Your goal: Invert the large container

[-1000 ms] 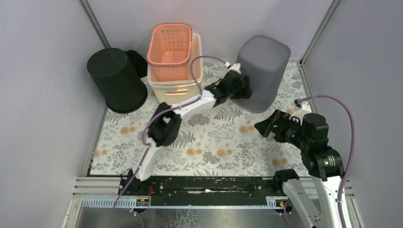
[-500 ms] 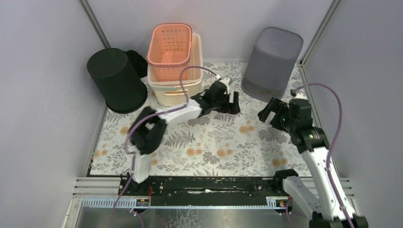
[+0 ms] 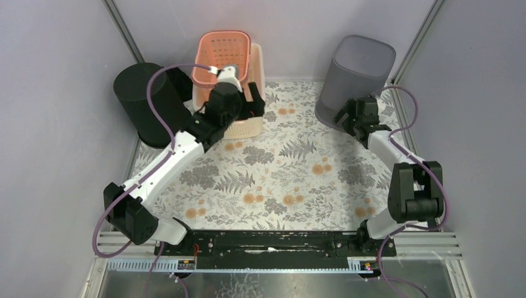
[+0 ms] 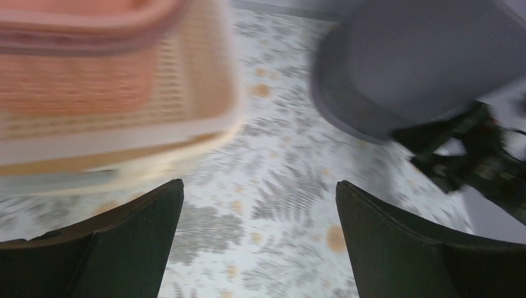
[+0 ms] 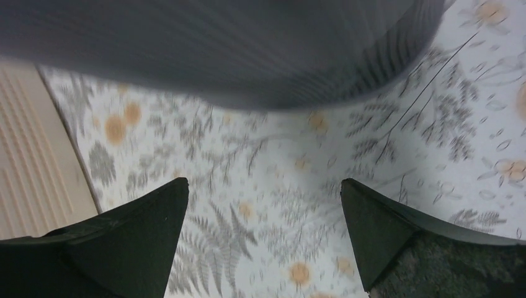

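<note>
Large grey ribbed plastic container [image 3: 358, 77]: mouth-down, apparently (flip looks done)
Left gripper [image 4: 257, 186]: open, empty
Right gripper [image 5: 263, 181]: open, empty

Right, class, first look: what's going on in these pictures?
Two robot arms work over a floral table. The grey bin stands at the back right, apparently closed end up. The right tool is open by the bin's lower edge and holds nothing. The left tool is open and empty too, beside the stacked baskets. A black bin stands at the back left.
</note>
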Controlling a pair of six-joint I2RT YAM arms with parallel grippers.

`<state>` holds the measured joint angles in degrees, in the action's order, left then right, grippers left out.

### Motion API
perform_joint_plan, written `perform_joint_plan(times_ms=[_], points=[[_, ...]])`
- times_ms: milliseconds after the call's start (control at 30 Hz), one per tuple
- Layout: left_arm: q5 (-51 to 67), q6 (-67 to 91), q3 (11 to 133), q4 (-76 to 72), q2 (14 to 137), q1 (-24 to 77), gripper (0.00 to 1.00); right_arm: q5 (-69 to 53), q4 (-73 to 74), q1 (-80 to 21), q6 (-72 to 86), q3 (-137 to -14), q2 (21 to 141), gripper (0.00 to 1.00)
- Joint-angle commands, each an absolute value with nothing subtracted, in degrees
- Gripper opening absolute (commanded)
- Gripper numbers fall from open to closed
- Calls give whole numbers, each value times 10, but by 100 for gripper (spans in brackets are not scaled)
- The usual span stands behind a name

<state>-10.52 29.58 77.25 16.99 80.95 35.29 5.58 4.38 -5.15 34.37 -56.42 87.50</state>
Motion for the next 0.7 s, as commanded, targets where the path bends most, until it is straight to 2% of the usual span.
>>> perform_joint_plan(times_ms=[0,200,367,533,667], points=[[-174,255,815,223,814,300,100,106,-71,-1,419,-595,898,99],[-192,222,910,251,895,232,100,65,-77,91,435,-622,949,100],[-175,169,976,248,954,220,100,26,-70,148,422,-620,950,100],[-145,133,1040,240,995,220,100,-8,-68,169,405,-569,890,100],[-159,98,1138,271,1076,221,100,-96,-75,169,419,-492,802,100]])
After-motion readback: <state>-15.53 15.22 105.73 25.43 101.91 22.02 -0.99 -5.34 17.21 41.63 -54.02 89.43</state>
